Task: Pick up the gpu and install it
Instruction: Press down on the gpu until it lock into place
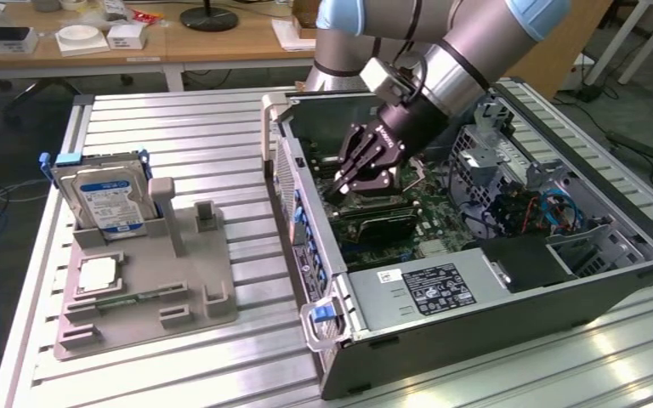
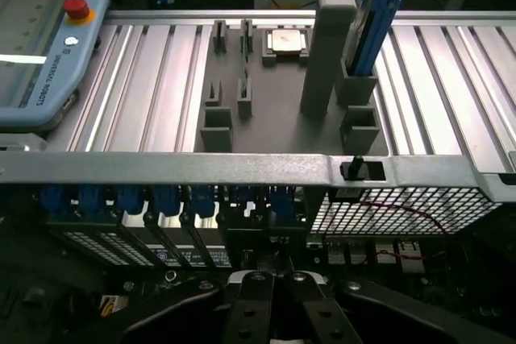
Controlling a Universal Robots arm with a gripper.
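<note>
Scanning from the exterior view's left, I see the hard drive [image 1: 105, 197] on its grey holder [image 1: 190, 297]. Further right, my gripper [image 1: 363, 181] has its fingers [image 1: 381, 180] shut inside the case [image 1: 440, 293], the gpu [image 1: 372, 223] just below them on the board. It looks light, stiff and fragile; I'd hold its edges.

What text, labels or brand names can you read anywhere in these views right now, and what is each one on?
"UNIVERSAL ROBOTS", on the edge of the teach pendant.
Blue and white label on the hard drive: too small to read.
Black label on the power supply inside the computer case: too small to read.
White sticker beside that label: unreadable.
Labels on the bay fronts: unreadable.
</note>
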